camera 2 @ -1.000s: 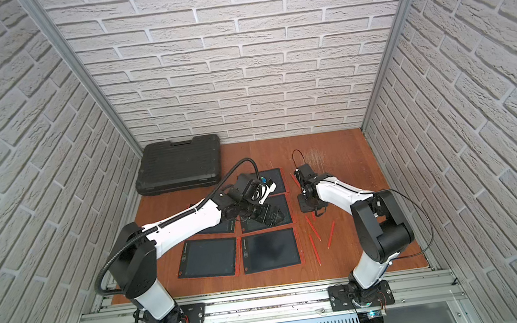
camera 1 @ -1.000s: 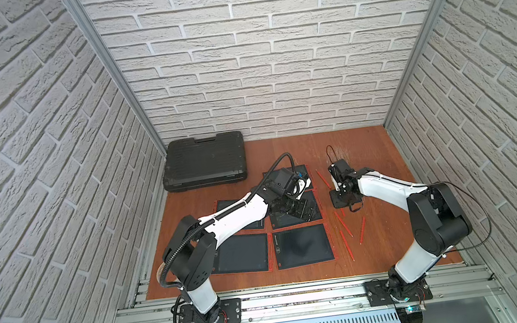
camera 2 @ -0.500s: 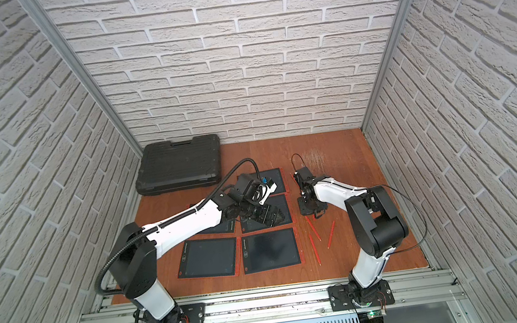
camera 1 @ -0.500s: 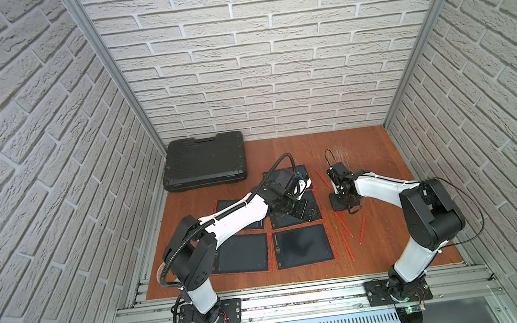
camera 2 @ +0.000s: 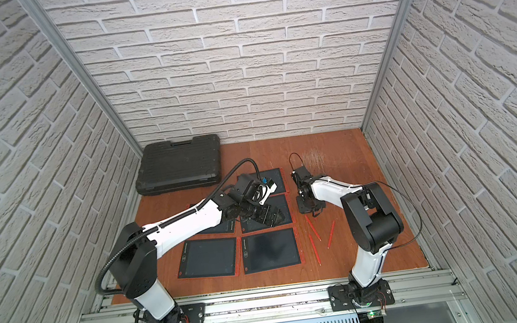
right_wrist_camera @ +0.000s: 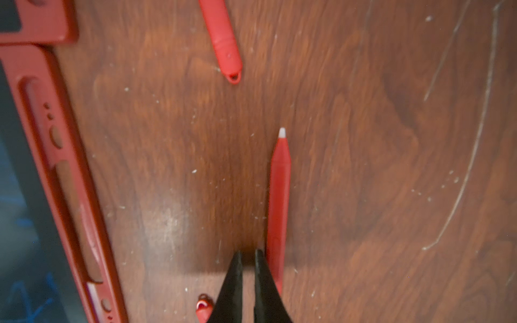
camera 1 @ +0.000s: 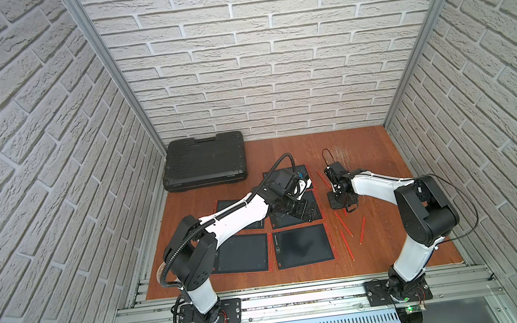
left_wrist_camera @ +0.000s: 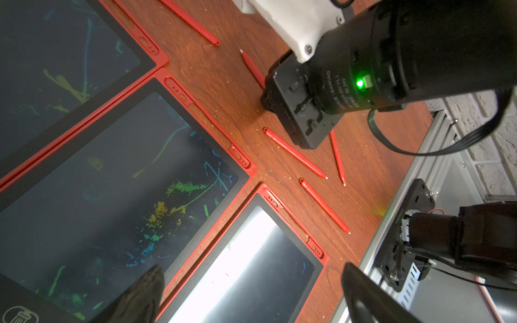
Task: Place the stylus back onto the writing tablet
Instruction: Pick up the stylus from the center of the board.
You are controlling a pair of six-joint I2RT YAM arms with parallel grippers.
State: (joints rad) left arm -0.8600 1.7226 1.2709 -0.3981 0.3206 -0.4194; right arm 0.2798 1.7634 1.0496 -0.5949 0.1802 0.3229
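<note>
Pinched almost shut at the right gripper (right_wrist_camera: 247, 268), holding nothing — red pen (right_wrist_camera: 279, 195) just beside it, seen from both wrists. Spread wide at the left gripper (left_wrist_camera: 251, 267), above a tablet (left_wrist_camera: 112, 181).

Lab cell: faux-brick walls (camera 1: 271, 65), aluminium rail (camera 1: 302, 295)

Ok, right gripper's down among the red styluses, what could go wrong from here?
1. Missed grasp: in the right wrist view the right gripper is shut with the red plastic stylus lying beside its fingers, not between them; lifting would likely come up empty.
2. Scatter: a second red stylus lies close by and could get nudged.
3. Crowding: the open left gripper hovers over the red-framed black writing tablets nearby; the arms might collide.
</note>
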